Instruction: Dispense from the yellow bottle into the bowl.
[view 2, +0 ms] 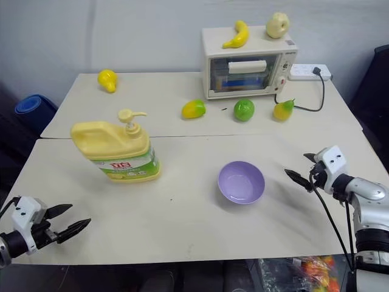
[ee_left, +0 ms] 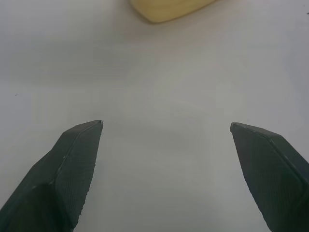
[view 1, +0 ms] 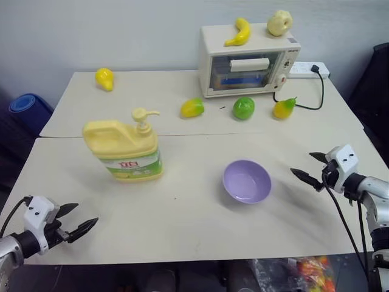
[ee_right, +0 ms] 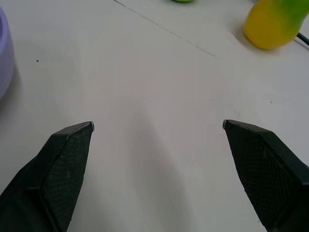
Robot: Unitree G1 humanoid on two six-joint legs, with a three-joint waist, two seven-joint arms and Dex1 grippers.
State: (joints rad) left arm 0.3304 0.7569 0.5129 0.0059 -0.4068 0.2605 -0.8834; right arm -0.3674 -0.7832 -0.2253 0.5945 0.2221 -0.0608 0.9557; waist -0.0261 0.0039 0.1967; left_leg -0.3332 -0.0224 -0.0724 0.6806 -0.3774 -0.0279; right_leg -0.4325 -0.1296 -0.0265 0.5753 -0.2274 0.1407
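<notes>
- the left hand (view 1: pixel 78 219) hangs over the near left corner of the worktop (view 1: pixel 182 219), its two black fingers spread wide with nothing between them; the left wrist view has bare worktop in the gap and a yellow edge of the bottle further on.
- the right hand (view 1: pixel 311 167) sits over the right edge of the worktop, fingers likewise wide apart and empty, pointing in toward the middle.
- the bowl (view 1: pixel 247 180), lavender and upright, rests on the worktop near the right hand but apart from it; a sliver of its rim appears in the right wrist view.
- the yellow bottle (view 1: pixel 124 150) stands upright left of the bowl, well apart from it and beyond the left hand, its pump nozzle (view 1: pixel 144 117) turned toward the right.
- further back lie a yellow-green fruit (view 1: pixel 192 107), a green fruit (view 1: pixel 243 107) and a yellow-green pear (view 1: pixel 283 108) in a row before a small oven (view 1: pixel 246 61).
- on the oven rest a banana (view 1: pixel 239 33) and a pale apple (view 1: pixel 279 23).
- a yellow pear (view 1: pixel 104 78) lies at the far left.
- a power strip (view 1: pixel 307 70) sits right of the oven.
</notes>
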